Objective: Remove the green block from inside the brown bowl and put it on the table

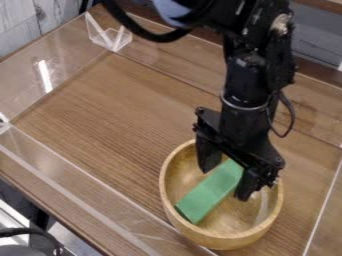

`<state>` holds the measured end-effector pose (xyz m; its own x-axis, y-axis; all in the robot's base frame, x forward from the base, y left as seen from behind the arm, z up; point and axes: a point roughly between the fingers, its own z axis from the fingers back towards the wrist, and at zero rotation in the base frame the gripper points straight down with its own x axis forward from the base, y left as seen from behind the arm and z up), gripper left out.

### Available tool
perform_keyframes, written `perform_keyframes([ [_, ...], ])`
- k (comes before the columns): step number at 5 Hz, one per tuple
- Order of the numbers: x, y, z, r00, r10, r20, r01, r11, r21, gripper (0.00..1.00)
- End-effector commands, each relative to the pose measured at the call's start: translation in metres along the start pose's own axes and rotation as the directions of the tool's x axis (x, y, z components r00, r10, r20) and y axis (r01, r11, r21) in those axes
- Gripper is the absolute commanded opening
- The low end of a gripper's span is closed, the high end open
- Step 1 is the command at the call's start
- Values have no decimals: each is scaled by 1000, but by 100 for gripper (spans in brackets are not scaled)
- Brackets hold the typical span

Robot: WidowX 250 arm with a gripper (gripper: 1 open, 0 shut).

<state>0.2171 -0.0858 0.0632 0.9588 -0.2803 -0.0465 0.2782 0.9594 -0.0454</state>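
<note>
One round, shallow, light-brown wooden bowl (223, 205) sat closest to the camera, near the front right part of the brown wood-grain table (107, 110). Inside the bowl lay the small flat bright green block (210, 191), leaning a little, with its lower end near the front of the bowl and its upper end pointing up toward the back. The black robot gripper (226, 173) reached straight down into the bowl, right over the upper end of the block. Its two dark fingers (206, 157) stood wide apart, one on each side of the block's top end. They were not squeezing the block, and it could not be told if either finger was touching it. Above the gripper, the tall black robot arm (254, 70) went up toward the top of the picture. Low clear plastic walls (54, 60) ran around the edges of the table. Far at the back left, a small clear bent plastic piece (110, 37) stood by the wall.
</note>
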Motion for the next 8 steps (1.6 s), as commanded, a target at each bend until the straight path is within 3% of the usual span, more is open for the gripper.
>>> perform_keyframes([
  [1, 5, 3, 6, 999, 9, 33, -9, 1000, -5, 100],
  [2, 5, 4, 5, 999, 16, 37, -16, 1000, -7, 100],
  [6, 6, 5, -30, 999, 4, 45, -4, 1000, -4, 100],
  [7, 7, 6, -33, 999, 0, 46, 0, 1000, -4, 0],
  [8, 7, 7, -28, 999, -3, 38, 2, 1000, 2, 0],
])
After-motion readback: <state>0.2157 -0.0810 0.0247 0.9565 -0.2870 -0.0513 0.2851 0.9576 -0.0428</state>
